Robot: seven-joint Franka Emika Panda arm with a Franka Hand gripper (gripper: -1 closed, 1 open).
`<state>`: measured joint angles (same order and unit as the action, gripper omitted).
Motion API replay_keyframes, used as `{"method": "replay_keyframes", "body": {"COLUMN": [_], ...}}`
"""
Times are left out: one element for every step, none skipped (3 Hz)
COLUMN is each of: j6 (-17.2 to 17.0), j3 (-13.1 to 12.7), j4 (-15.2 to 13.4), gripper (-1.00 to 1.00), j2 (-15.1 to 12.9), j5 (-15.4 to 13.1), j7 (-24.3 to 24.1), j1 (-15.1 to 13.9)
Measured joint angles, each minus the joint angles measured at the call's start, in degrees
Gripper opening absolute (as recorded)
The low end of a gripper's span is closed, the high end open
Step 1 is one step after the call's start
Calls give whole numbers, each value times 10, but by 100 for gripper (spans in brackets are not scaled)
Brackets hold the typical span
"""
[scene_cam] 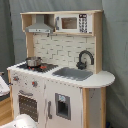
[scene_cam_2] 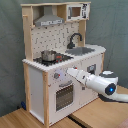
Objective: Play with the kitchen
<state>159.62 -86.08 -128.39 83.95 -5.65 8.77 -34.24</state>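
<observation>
One kitchen (scene_cam: 60,75), one pot (scene_cam: 33,62), one faucet (scene_cam: 85,58), one sink (scene_cam: 73,73), one microwave (scene_cam: 73,23).

Open counter right of the sink (scene_cam: 73,73); pot (scene_cam_2: 48,55) on the stovetop (scene_cam_2: 53,60), faucet (scene_cam: 84,59) behind

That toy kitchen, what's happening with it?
A white robot arm is reaching toward the front of the kitchen, its tip by the knobs above the oven door, as the second exterior view shows. A small pot sits on the stovetop, beside the sink. Nothing looks lifted or open yet.
</observation>
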Motion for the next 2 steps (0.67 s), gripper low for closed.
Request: {"method": "replay_keyframes", "body": {"j6": [-8, -29], "j3": [57, 98], "j4": [9, 23], "gripper": [100, 100], "j2": [-9, -22], "j5": [1, 1], "j7": [15, 59], "j1": [0, 0]}}
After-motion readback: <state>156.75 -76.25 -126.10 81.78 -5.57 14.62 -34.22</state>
